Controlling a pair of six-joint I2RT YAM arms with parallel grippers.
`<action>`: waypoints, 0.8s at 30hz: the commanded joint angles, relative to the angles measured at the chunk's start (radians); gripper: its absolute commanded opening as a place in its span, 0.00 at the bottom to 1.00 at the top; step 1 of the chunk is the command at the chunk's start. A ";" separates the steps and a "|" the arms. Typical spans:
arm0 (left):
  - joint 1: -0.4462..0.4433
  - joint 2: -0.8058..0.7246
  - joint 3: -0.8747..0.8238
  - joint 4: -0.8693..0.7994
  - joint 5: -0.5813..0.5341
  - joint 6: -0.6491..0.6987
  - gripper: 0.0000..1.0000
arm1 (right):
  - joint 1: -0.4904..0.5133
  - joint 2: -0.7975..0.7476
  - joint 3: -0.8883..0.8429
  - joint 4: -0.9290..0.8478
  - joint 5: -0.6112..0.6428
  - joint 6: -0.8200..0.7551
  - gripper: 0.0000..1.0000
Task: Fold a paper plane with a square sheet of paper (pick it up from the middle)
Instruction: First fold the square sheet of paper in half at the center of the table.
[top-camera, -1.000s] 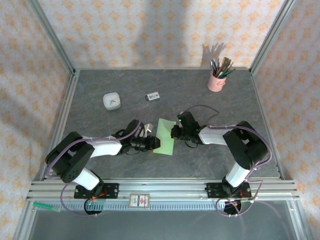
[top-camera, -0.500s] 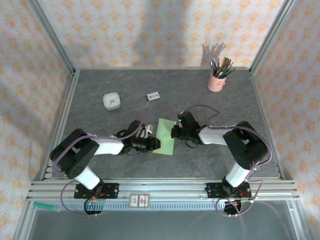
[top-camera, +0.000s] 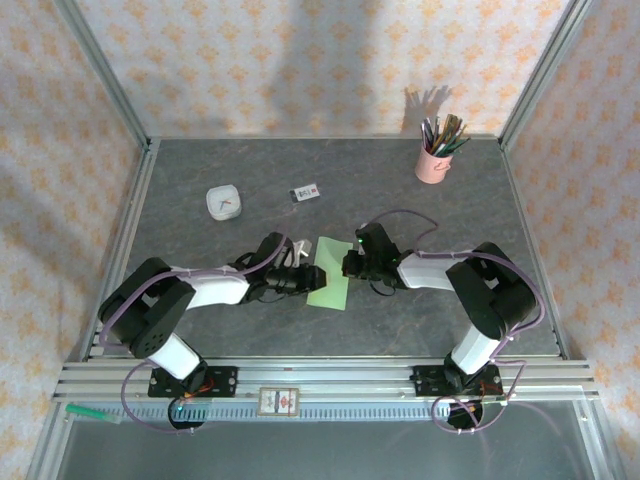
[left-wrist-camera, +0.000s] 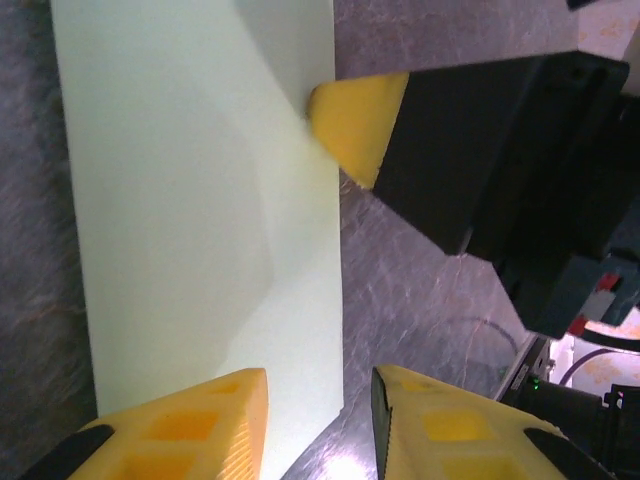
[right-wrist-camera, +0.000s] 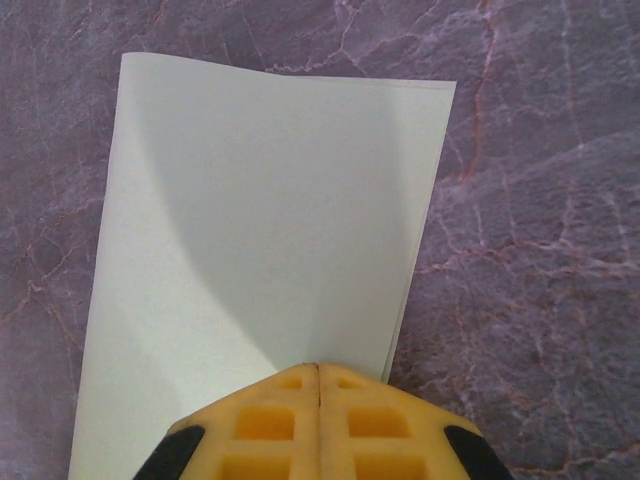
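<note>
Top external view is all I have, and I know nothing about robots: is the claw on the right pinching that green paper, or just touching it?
Observer: Its own wrist camera shows the right gripper with both yellow fingers shut flat against each other, tips set on the edge of the green paper, no paper seen between them.
Operator: And the left one?
Observer: The left gripper is open; one finger sits over the paper, the other over bare table, straddling the paper's edge.
Operator: Is the paper one flat sheet?
Observer: Close up, a second layer peeks out along one long edge, so it looks folded in half.
</note>
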 joint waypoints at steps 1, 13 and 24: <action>0.011 0.044 0.025 -0.007 -0.007 0.021 0.34 | -0.011 0.039 -0.047 -0.214 0.122 -0.012 0.01; 0.043 0.073 -0.023 0.015 0.007 0.036 0.31 | -0.011 0.033 -0.051 -0.211 0.123 -0.010 0.01; 0.048 0.099 -0.050 -0.013 -0.012 0.054 0.30 | -0.011 0.029 -0.044 -0.220 0.123 -0.009 0.02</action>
